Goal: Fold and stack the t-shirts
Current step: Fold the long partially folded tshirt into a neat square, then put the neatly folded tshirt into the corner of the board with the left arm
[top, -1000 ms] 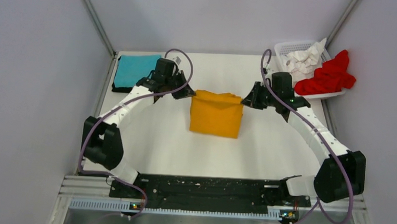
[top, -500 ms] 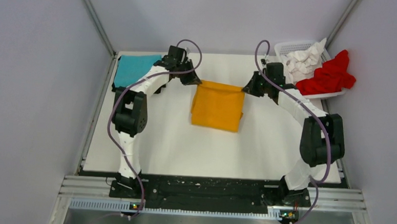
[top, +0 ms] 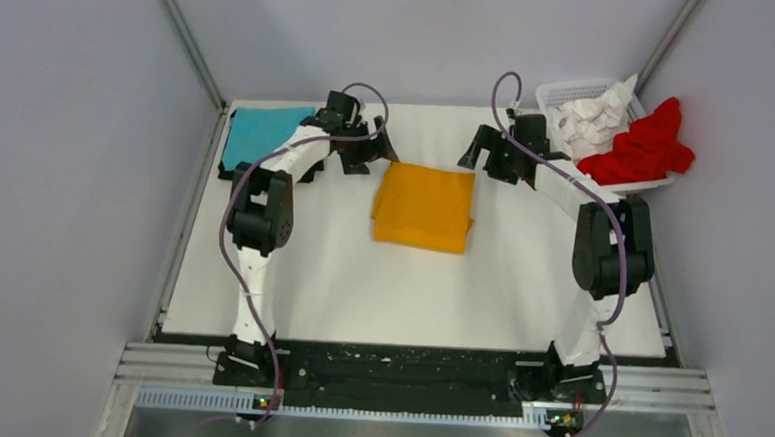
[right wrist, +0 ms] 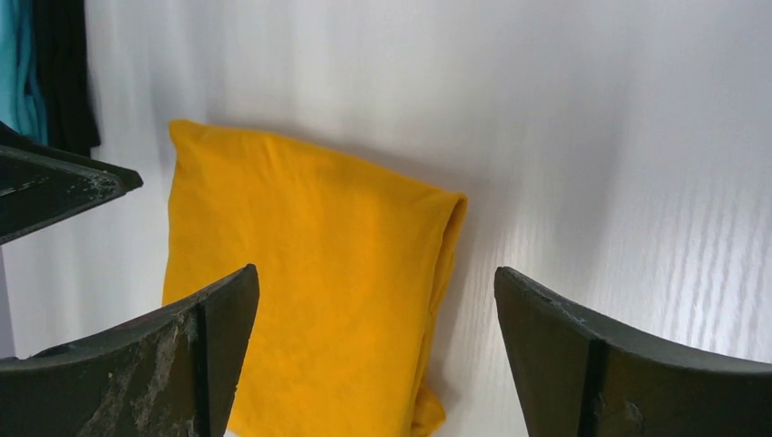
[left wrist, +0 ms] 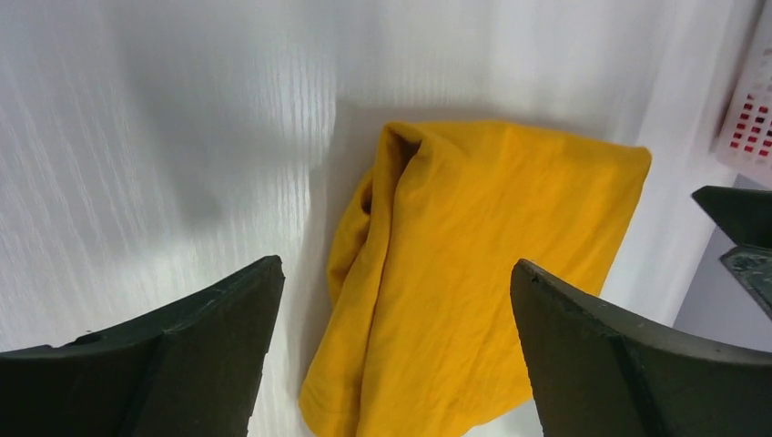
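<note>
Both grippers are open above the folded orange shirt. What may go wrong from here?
1. The mustard-orange shirt gapes in loose layers along one edge; if the left gripper or right gripper pinches only the top layer, the fold may open.
2. The turquoise shirt lies at the far left corner close beside the left arm, which may rumple it.
3. The red shirt hangs over the basket rim and might snag the right arm.

White mesh basket at table corner

Readable text: none in any view.
Labels or brands: none legible on cloth, arms or basket.
Numbers, signs: none can be made out.
</note>
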{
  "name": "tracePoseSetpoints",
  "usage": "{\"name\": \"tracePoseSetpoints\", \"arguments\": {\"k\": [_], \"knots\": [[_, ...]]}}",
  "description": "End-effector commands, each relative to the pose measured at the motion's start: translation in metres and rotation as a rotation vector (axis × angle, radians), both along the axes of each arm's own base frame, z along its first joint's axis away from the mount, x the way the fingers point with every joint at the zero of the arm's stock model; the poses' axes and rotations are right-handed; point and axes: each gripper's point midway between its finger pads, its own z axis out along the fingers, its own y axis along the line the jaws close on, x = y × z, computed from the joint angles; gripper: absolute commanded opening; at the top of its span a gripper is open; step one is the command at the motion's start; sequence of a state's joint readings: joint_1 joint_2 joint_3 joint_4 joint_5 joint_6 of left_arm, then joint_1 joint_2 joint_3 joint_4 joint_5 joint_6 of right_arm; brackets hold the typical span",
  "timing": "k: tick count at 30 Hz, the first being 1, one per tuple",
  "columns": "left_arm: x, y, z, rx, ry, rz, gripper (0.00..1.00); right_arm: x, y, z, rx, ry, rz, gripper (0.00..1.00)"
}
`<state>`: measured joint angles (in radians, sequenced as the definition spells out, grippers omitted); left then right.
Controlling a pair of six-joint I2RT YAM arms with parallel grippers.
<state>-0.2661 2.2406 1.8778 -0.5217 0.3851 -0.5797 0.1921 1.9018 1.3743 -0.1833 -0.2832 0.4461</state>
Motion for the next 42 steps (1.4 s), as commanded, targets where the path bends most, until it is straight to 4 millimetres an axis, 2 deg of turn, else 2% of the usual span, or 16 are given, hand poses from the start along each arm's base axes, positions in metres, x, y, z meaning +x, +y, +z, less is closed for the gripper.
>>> {"name": "tracePoseSetpoints", "arguments": {"k": [1,6,9,12,17,21,24,28,29,31,33,36,42], "knots": [[-0.028,-0.002,0.02,-0.03,-0.034,-0.06,0.99,-0.02,-0.015,0.049,-0.018,-0.109,-0.04,0.99],[-0.063,-0.003,-0.016,0.03,0.043,-0.093,0.99,-0.062,-0.029,0.06,-0.036,-0.14,-0.067,0.99],[-0.068,-0.004,-0.032,0.073,0.069,-0.083,0.99,-0.083,-0.033,0.063,-0.028,-0.148,-0.072,0.99],[-0.067,-0.003,-0.049,0.156,0.081,-0.066,0.93,-0.099,-0.037,0.065,-0.028,-0.158,-0.081,0.99],[-0.081,-0.014,-0.07,0.234,0.13,-0.086,0.72,-0.113,-0.047,0.07,-0.057,-0.17,-0.106,0.99],[-0.091,-0.016,-0.084,0.365,0.138,-0.07,0.53,-0.121,-0.058,0.073,-0.096,-0.193,-0.137,0.99],[-0.09,-0.015,-0.091,0.467,0.137,-0.043,0.36,-0.125,-0.061,0.074,-0.109,-0.202,-0.144,0.99],[-0.086,-0.013,-0.096,0.575,0.128,-0.01,0.0,-0.127,-0.064,0.074,-0.119,-0.209,-0.147,0.99],[-0.084,-0.01,-0.097,0.605,0.125,0.002,0.0,-0.127,-0.065,0.073,-0.126,-0.208,-0.149,0.99],[-0.076,0.003,-0.09,0.676,0.106,0.036,0.0,-0.128,-0.067,0.071,-0.137,-0.208,-0.156,0.99],[-0.067,0.022,-0.075,0.78,0.065,0.075,0.0,-0.129,-0.069,0.07,-0.143,-0.207,-0.162,0.99],[-0.049,0.049,-0.041,0.924,-0.041,0.142,0.0,-0.129,-0.07,0.072,-0.143,-0.215,-0.165,0.99],[-0.016,0.087,0.025,1.036,-0.223,0.204,0.0,-0.13,-0.072,0.074,-0.148,-0.224,-0.171,0.99]]}}
